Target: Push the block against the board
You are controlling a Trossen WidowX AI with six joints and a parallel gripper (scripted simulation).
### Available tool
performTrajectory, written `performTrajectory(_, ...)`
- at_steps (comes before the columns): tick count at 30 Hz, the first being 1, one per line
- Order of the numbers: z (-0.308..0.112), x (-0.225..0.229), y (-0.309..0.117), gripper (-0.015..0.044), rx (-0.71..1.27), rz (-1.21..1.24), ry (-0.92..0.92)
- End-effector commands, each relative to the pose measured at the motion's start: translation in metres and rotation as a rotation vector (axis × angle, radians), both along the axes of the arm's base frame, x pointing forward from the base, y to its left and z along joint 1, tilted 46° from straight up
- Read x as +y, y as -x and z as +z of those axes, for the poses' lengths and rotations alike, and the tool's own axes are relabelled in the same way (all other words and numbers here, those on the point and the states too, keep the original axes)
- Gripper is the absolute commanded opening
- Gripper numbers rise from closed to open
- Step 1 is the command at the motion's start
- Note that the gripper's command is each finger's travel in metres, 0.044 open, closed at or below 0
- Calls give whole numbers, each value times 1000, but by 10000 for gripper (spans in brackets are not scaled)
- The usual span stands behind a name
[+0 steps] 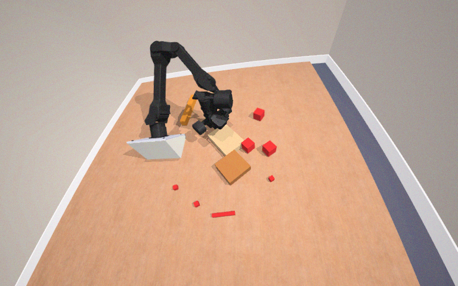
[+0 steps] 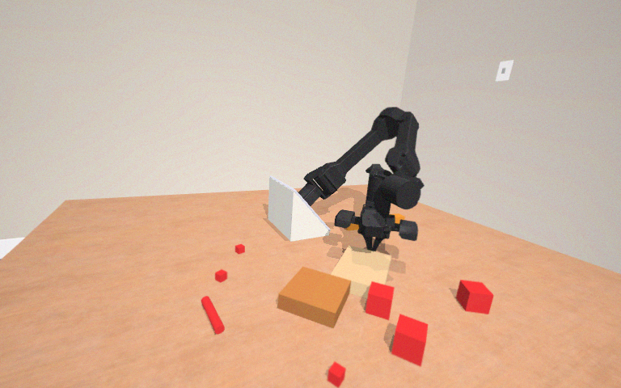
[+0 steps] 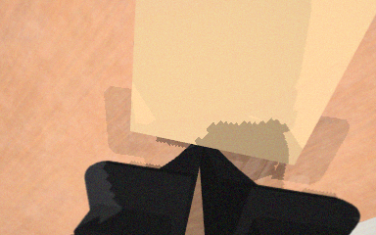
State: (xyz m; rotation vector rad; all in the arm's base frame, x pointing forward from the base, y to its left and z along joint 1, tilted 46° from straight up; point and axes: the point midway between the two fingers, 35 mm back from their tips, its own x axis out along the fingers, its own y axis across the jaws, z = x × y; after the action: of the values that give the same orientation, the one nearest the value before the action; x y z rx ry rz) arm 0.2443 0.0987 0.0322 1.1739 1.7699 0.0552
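A thick brown square block (image 1: 232,167) (image 2: 314,288) lies flat. The pale cream board (image 1: 226,141) (image 2: 361,268) (image 3: 215,64) lies flat just behind it. The block's far corner is close to the board's near end; whether they touch is unclear. The block's and the board's facing sides are offset sideways. My gripper (image 2: 373,248) (image 3: 202,144) is shut and empty, pointing down at the board's far end. In the wrist view the tips meet that end's edge; contact cannot be told. The top view hides the tips behind the hand.
A red cube (image 1: 247,145) (image 2: 379,300) stands at the board's near right corner. Two more red cubes (image 1: 269,148) (image 1: 258,114) stand farther right. Small red cubes and a red bar (image 1: 223,214) (image 2: 213,314) lie nearer the front. An orange bar (image 1: 188,110) lies behind the hand.
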Motion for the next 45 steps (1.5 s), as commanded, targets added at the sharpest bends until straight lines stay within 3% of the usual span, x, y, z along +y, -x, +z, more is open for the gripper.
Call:
performTrajectory(1, -5, -3, -4, 0, -5, 3, 10)
performTrajectory(45, -30, -23, -31, 0, -6, 4, 9)
